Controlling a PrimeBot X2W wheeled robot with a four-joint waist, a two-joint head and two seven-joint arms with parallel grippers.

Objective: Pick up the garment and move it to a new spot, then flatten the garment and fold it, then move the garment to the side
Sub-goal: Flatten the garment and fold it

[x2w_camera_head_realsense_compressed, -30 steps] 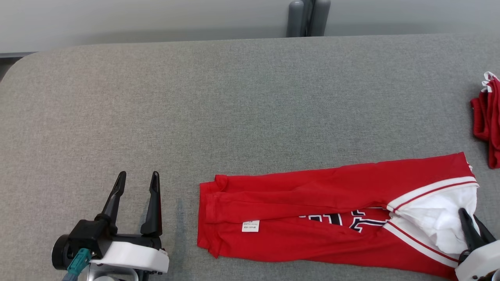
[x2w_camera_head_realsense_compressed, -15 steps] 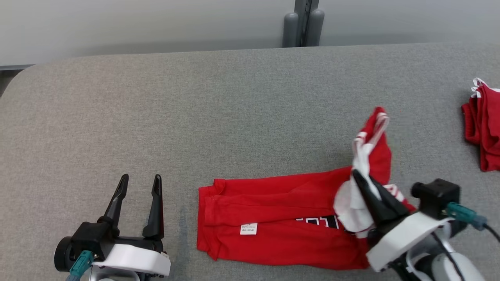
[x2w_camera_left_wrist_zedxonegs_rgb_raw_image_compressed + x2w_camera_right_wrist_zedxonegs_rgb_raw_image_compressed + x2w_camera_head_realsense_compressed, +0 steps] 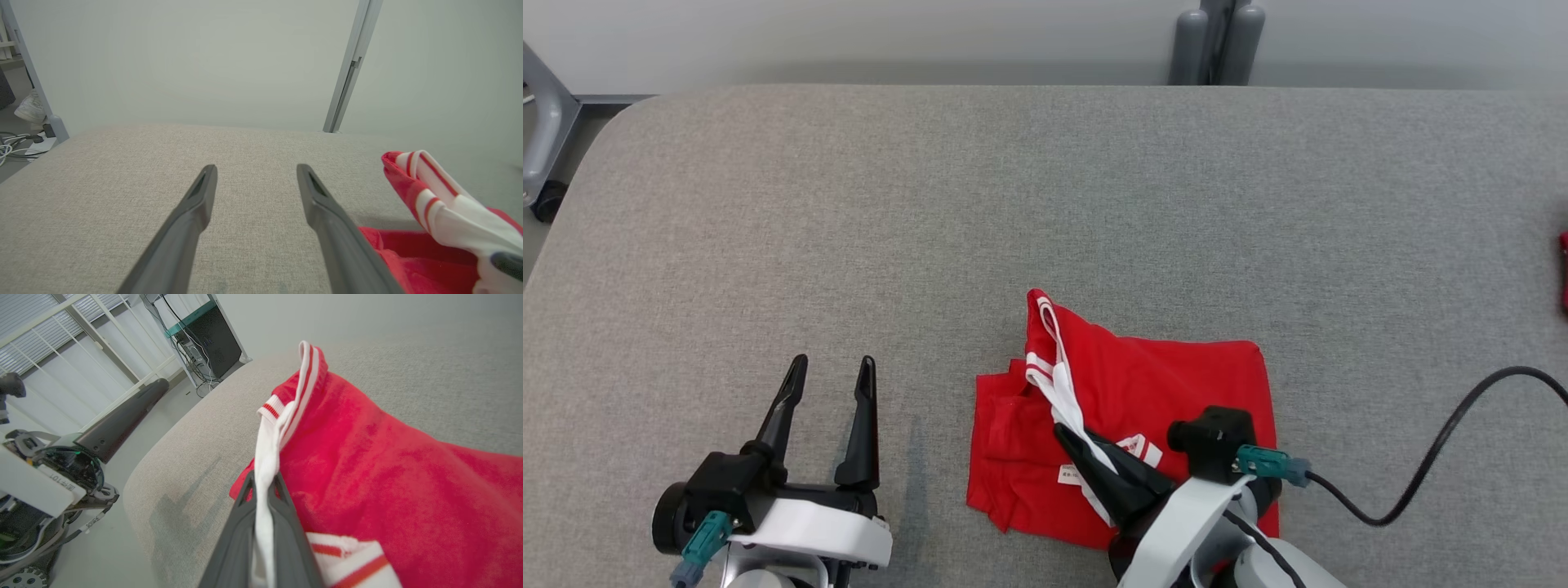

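Swept leftward, the right gripper (image 3: 1068,437) has doubled the red jersey (image 3: 1176,384) over itself at the grey bench's (image 3: 931,204) near edge, jaws clenched on its white-striped trim. Left gripper (image 3: 834,364) hovers beside it, jaws released wide.

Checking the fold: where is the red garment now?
In the head view the red garment lies on the grey table, lower centre-right, its white trim pinched in the right gripper; the open left gripper stands apart on its left.

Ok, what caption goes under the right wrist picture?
Right arm's jaws clamp the white-striped edge of the red garment lying on the grey table.
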